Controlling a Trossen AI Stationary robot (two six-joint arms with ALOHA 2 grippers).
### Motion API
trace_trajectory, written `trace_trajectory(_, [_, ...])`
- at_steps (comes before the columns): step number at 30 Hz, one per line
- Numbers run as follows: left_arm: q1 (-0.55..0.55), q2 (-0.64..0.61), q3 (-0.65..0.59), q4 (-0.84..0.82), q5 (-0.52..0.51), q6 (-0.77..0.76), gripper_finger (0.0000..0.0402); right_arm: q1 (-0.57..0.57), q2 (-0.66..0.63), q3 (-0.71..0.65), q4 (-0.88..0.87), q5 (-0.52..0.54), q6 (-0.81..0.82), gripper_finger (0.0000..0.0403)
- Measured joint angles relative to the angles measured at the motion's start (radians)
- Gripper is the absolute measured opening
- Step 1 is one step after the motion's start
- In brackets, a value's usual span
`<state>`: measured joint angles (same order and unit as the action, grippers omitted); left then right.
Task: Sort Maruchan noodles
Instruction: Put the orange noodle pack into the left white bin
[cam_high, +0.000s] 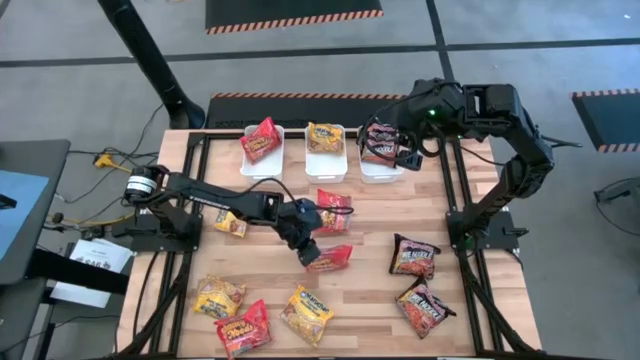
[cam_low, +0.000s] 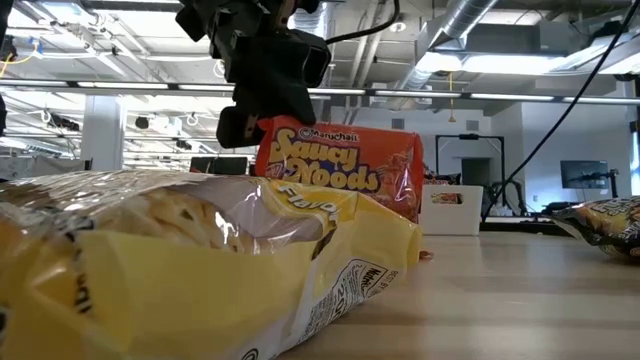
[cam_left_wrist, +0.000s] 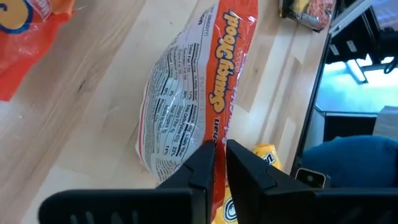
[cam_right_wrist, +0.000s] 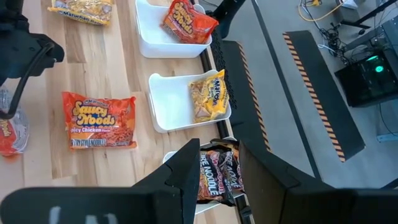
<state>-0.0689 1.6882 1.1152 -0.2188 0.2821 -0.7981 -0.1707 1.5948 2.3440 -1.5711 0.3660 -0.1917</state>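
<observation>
We found the left claw (cam_high: 308, 252) low over the mid tabletop (cam_high: 370, 300), its jaws nearly together around the edge of a red packet (cam_high: 331, 257); we could not tell whether it truly gripped. To do this well, we judged it should pinch the crimped edge firmly before lifting toward the red tub (cam_high: 262, 150). The right claw (cam_high: 393, 146) hung over a dark packet (cam_high: 379, 143) in the right tub (cam_high: 384, 168). Another red packet (cam_high: 333, 210) lay in the path.
</observation>
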Motion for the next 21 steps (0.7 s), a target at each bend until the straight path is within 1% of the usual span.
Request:
trace_trajectory(3, [0.000, 0.000, 0.000, 0.000, 0.000, -0.008, 0.0037, 0.000, 0.000, 0.000, 0.000, 0.000, 0.000, 0.0137])
trace_trajectory(5, [0.000, 0.000, 0.000, 0.000, 0.005, 0.015, 0.0040, 0.000, 0.000, 0.000, 0.000, 0.000, 0.000, 0.0137])
trace_trajectory(8, [0.000, 0.000, 0.000, 0.000, 0.033, 0.027, 0.0046, 0.000, 0.000, 0.000, 0.000, 0.000, 0.000, 0.0137])
trace_trajectory(13, [0.000, 0.000, 0.000, 0.000, 0.061, 0.049, 0.0079, 0.000, 0.000, 0.000, 0.000, 0.000, 0.000, 0.0137])
trace_trajectory(18, [-0.003, 0.000, 0.000, -0.009, -0.017, 0.085, 0.0123, 0.000, 0.000, 0.000, 0.000, 0.001, 0.000, 0.0137])
trace_trajectory(21, [-0.004, 0.000, 0.000, -0.042, -0.058, 0.089, 0.0138, 0.000, 0.000, 0.000, 0.000, 0.001, -0.001, 0.0137])
